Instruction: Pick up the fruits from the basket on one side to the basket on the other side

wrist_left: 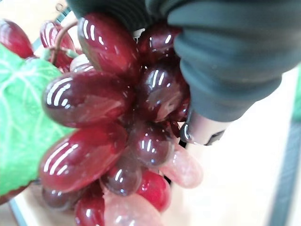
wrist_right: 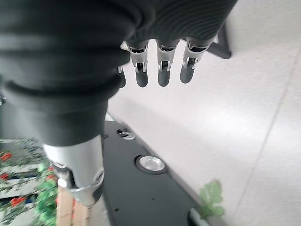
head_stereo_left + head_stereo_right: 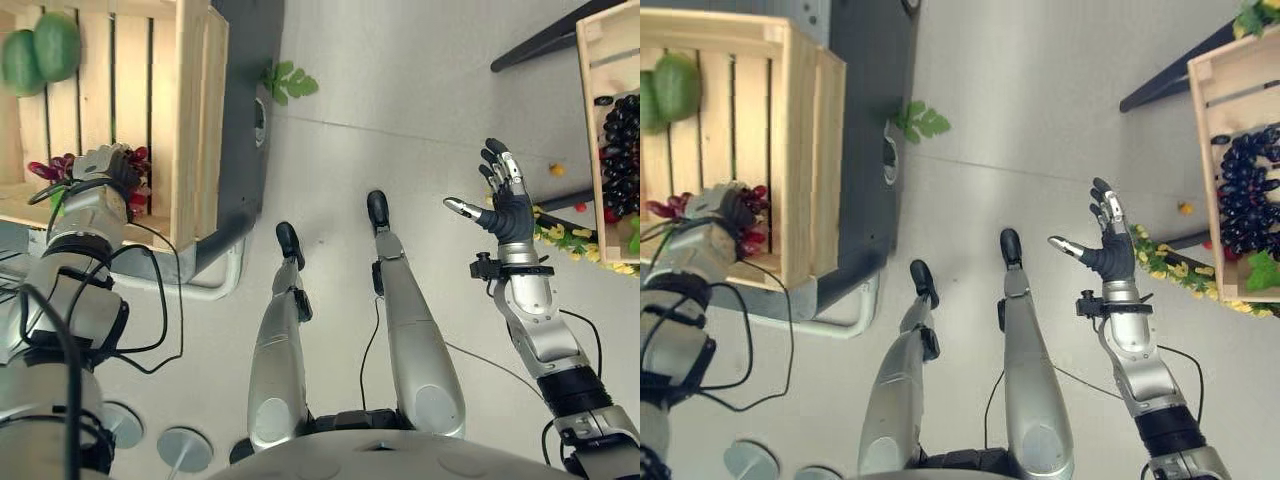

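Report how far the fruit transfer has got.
Done: green fruits already lie in the left wooden crate; whether they were moved there cannot be told. In hand: the left hand, over that crate, is closed on the red grape bunch. Left: dark grapes sit in the right crate; the right hand is open and empty above the floor.

Two wooden crates [image 3: 190, 120] [image 3: 1210, 150]; one red grape bunch [image 1: 108, 132]; one dark grape bunch [image 3: 1245, 190]; two green fruits [image 3: 40, 50].
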